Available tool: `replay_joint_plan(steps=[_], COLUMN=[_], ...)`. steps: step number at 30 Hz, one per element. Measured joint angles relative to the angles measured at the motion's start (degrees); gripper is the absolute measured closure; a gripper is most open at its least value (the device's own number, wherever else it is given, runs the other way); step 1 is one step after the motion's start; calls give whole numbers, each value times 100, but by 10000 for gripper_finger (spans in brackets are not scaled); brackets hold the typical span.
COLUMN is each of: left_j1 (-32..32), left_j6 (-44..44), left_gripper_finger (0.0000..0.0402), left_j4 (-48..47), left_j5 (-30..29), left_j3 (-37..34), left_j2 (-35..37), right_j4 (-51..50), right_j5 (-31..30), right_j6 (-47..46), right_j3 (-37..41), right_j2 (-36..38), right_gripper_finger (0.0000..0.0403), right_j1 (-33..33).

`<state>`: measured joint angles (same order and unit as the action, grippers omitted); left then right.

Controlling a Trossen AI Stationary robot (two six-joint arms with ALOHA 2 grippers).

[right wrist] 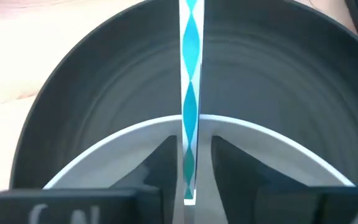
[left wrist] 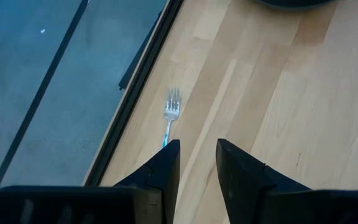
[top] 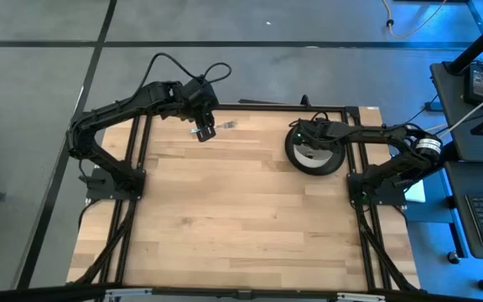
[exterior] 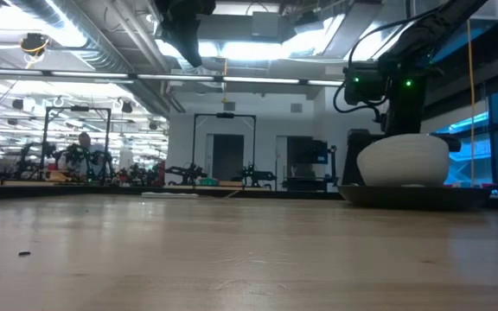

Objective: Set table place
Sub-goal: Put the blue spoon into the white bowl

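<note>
While the left gripper (top: pixel 205 132) hangs above the table (top: pixel 225 218) near its far edge, at about eleven o'clock from the tabletop's middle, its two dark fingers (left wrist: pixel 164 167) stand a little apart with nothing between them. Just beyond them, toward one o'clock in the high view, a silver fork (left wrist: pixel 171 114) with a blue-striped handle lies flat on the pale planks, close beside the black frame rail (left wrist: pixel 143 87) that edges the table; grey floor begins right past that rail. From there the whole near half of the tabletop shows as bare wood, wide room between the two arm bases.

Farther right, at about two o'clock from the middle, a round black plate (top: pixel 330 164) sits on the wood with a white bowl (exterior: pixel 403 161) resting in it; the plate's far side lies near the far rail and the right arm's base stands just to its right. The right gripper (top: pixel 302 136) hovers over the bowl at the plate's ten o'clock side, its fingers (right wrist: pixel 159 163) a little apart at a thin handle striped blue and white (right wrist: pixel 190 93), which reaches out across the bowl and plate. Whether that handle is the spoon cannot be told. No readable writing or brand shows on any of these things.
</note>
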<state>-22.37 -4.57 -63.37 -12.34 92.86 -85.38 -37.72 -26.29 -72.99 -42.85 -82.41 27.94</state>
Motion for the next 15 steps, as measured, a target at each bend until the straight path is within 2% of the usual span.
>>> replay_joint_plan(steps=[6, 11, 15], left_j1=[0, 0, 0], left_j6=[-3, -3, -3], left_gripper_finger=[304, 304, 304], left_j4=[4, 7, 7], left_j5=[0, 0, 0], left_j3=[0, 0, 0], left_j2=[0, 0, 0], right_j4=[9, 16, 106], right_j5=[-62, -78, -310], right_j6=[-22, -28, -46], right_j3=[0, 0, 0], right_j2=[0, 0, 0], right_gripper_finger=[260, 254, 254], right_j1=[-2, -2, -92])
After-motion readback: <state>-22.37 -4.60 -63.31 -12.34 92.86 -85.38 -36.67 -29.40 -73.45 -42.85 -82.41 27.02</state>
